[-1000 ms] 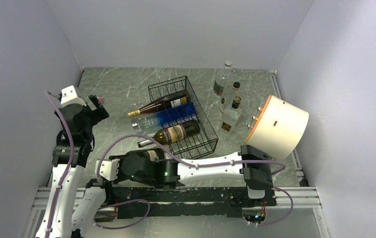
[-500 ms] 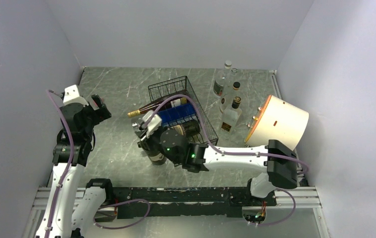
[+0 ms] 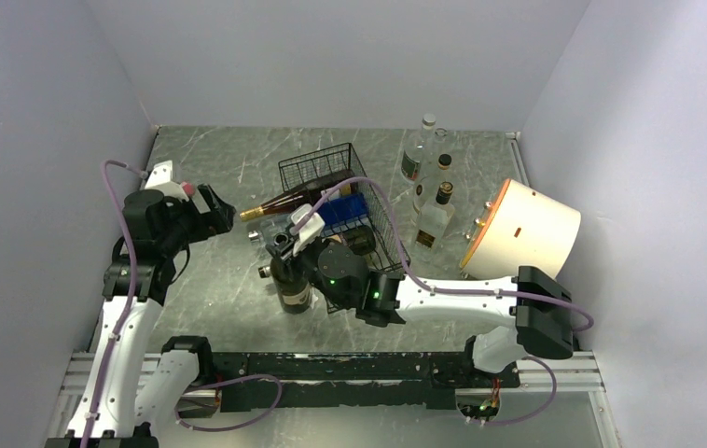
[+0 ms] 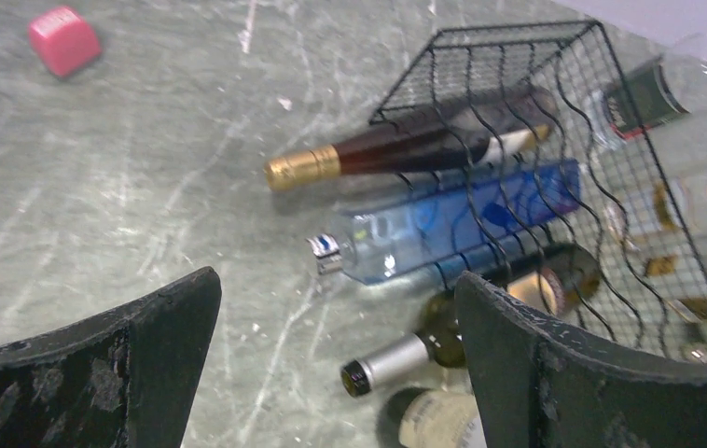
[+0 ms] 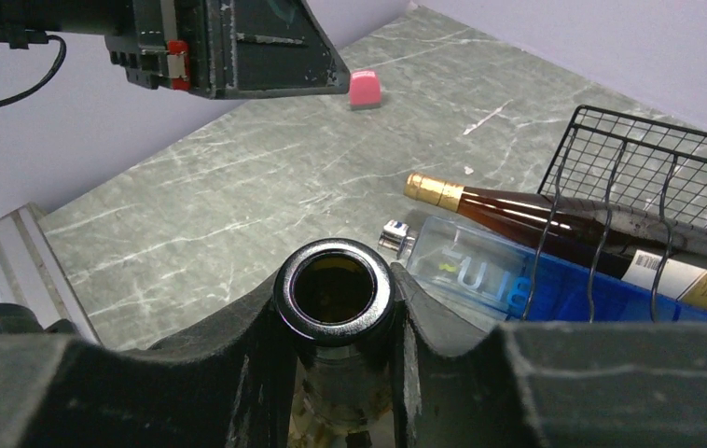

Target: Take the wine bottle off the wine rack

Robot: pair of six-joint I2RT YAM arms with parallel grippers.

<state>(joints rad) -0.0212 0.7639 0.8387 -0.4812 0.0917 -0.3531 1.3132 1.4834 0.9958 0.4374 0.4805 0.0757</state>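
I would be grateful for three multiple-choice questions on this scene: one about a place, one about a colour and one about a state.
1. Where is the pink cube with respect to the wine rack?
A. Inside it.
B. On the table, apart from it.
C. Leaning on its wall.

2. What colour is the middle bottle of the three lying in the rack?
A. Red.
B. Green.
C. Blue.

3. What is the state of the right claw?
A. Open and empty.
B. Shut on the neck of an upright dark wine bottle.
C. Shut on the cube.

Answers:
1 B: the cube sits alone on bare tabletop, away from the wires.
2 C: its body is clear blue, between two dark bottles.
3 B: the fingers press both sides of the open bottle mouth.
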